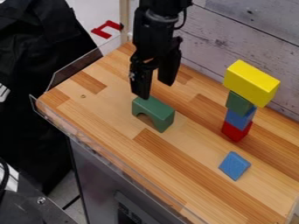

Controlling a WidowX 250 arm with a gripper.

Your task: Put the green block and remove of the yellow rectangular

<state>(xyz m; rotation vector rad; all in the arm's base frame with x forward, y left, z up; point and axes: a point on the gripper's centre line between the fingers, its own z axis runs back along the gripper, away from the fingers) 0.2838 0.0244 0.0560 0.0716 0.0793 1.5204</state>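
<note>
The green block (154, 107) stands on its two feet at the left of the wooden top (111, 111), arch towards the near side, so it bears itself steadily. I have the gripper (156, 89) just over its far end, fingers well apart with nothing between them, presumably to straddle it; whether a tip touches, I can't tell. At right, the yellow block (251, 83) overhangs a narrow stack (238, 117) (one careless nudge might topple it).
</note>
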